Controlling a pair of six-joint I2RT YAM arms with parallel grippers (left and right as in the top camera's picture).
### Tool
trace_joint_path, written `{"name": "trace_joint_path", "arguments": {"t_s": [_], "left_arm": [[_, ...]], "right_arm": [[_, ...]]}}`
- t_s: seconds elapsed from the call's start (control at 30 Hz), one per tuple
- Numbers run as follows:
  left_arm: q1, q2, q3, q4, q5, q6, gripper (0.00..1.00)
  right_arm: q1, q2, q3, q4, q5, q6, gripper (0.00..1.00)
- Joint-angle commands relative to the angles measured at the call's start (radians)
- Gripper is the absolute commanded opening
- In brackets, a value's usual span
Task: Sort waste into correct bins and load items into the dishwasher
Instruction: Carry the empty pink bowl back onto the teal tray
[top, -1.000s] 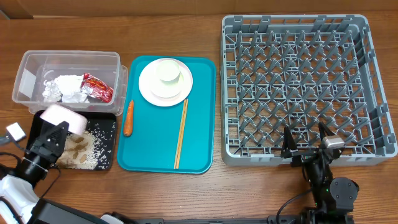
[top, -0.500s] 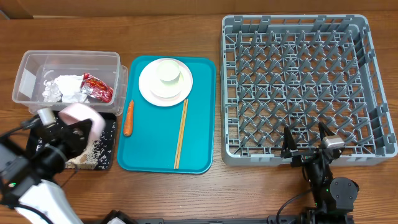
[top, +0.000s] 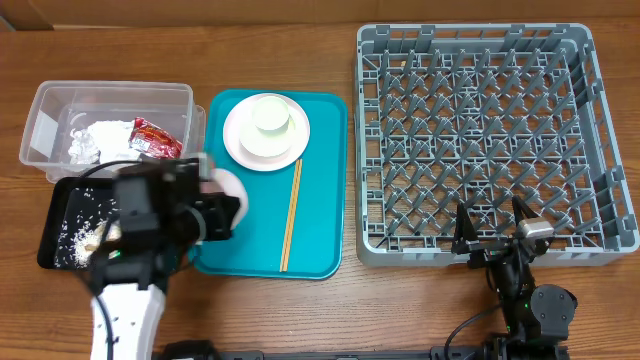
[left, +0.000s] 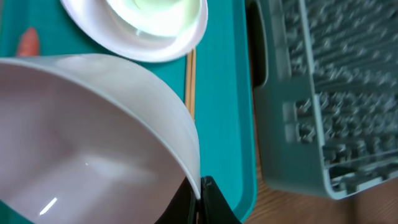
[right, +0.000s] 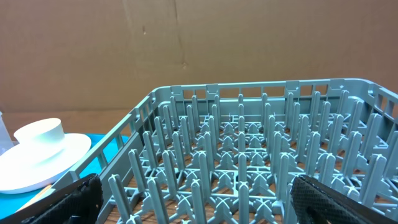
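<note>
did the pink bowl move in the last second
Yes. The pink bowl went right, from above the black tray to over the teal tray's left edge.

The left arm (top: 125, 305) reaches in from the desk's near-left corner, its left gripper (left: 200, 193) clamped on the rim of a pale pink round bowl (left: 93, 137). The right arm (top: 530, 305) sits low at the near edge, right gripper (top: 490, 238) spread wide, empty.

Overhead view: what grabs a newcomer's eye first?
The left claw grips a pale pink bowl by its rim above the teal tray's left edge. Right of it, the big grey dish rack holds no dishes, with the open right claw at its near wall.
</note>
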Motion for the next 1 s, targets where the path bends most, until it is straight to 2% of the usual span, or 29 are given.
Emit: {"name": "trace_joint_path", "arguments": {"t_s": [0.0, 0.23, 0.53, 0.6, 0.63, 0.67, 0.73, 0.83, 0.97], "left_arm": [[-0.150, 0.072, 0.022, 0.021, -0.216, -0.089, 0.04], [-0.338, 0.265, 0.022, 0.097, -0.309, -0.134, 0.04], [-0.367, 0.423, 0.022, 0.150, -0.332, -0.135, 0.04], [-0.368, 0.430, 0.022, 0.161, -0.332, -0.135, 0.12], [-0.368, 0.430, 0.022, 0.168, -0.332, -0.135, 0.23], [-0.368, 0.430, 0.022, 0.174, -0.330, -0.135, 0.40], [-0.367, 0.430, 0.027, 0.184, -0.316, -0.133, 0.53], [-0.367, 0.428, 0.069, 0.161, -0.298, -0.115, 0.57], [-0.367, 0.418, 0.195, 0.053, -0.333, -0.088, 0.59]], "right_arm": [[-0.002, -0.012, -0.011, 0.006, 0.002, 0.004, 1.00], [-0.002, -0.012, -0.011, 0.006, 0.002, 0.004, 1.00], [-0.002, -0.012, -0.011, 0.006, 0.002, 0.004, 1.00], [-0.002, -0.012, -0.011, 0.006, 0.002, 0.004, 1.00], [-0.002, -0.011, -0.011, 0.006, 0.002, 0.004, 1.00], [-0.002, -0.012, -0.011, 0.006, 0.002, 0.004, 1.00], [-0.002, -0.011, -0.011, 0.006, 0.002, 0.004, 1.00], [-0.002, -0.011, -0.011, 0.006, 0.002, 0.004, 1.00], [-0.002, -0.012, -0.011, 0.006, 0.002, 0.004, 1.00]]}}
